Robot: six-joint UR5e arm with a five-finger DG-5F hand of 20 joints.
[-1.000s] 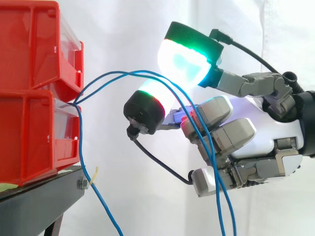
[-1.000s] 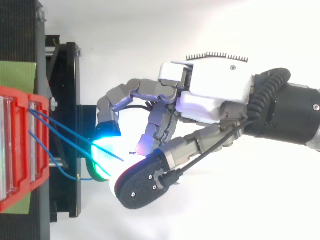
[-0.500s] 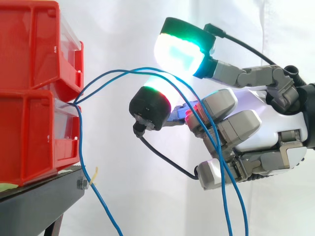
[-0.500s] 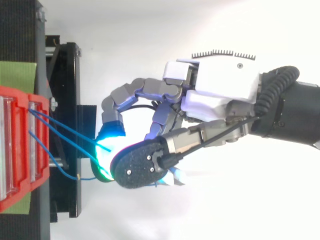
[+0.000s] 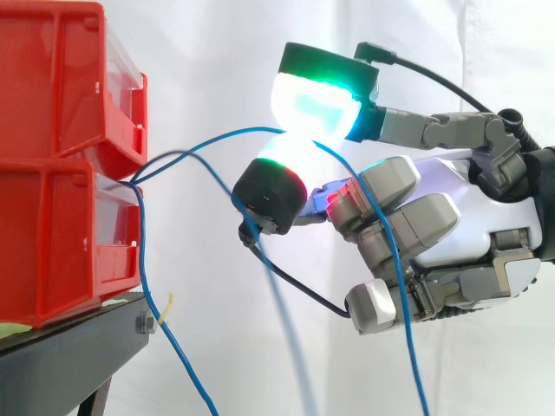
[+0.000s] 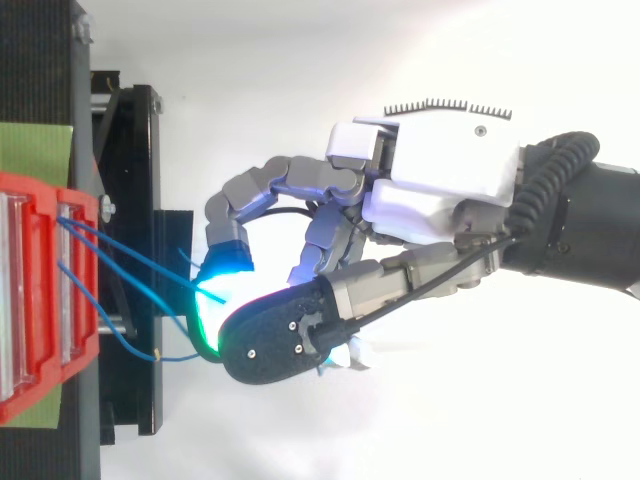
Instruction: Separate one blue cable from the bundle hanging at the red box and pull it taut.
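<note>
Several thin blue cables leave the gap between two stacked red bins (image 5: 52,104) at the left of the side view. One blue cable (image 5: 217,139) arcs up and right, passes between two glowing fingertips (image 5: 316,100), then drops over the hand (image 5: 468,217) to the bottom edge. The two pads close on it from above and below. A second cable (image 5: 290,347) hangs as a pale blur below the lower pad, off the hand. A third (image 5: 173,347) falls straight down beside the stand. From above, the hand (image 6: 440,180) curls toward the bins (image 6: 30,300), with the cables (image 6: 120,270) running to its pads.
The bins rest on a black stand (image 5: 69,355) with a bolt and a short yellow strand at its corner. In the top view the stand's frame (image 6: 130,200) lies between the bins and the hand. A white curtain hangs behind.
Two cables lay over the hand before; one has slipped off and hangs blurred below. The upper and lower pads have come closer together around the remaining cable.
</note>
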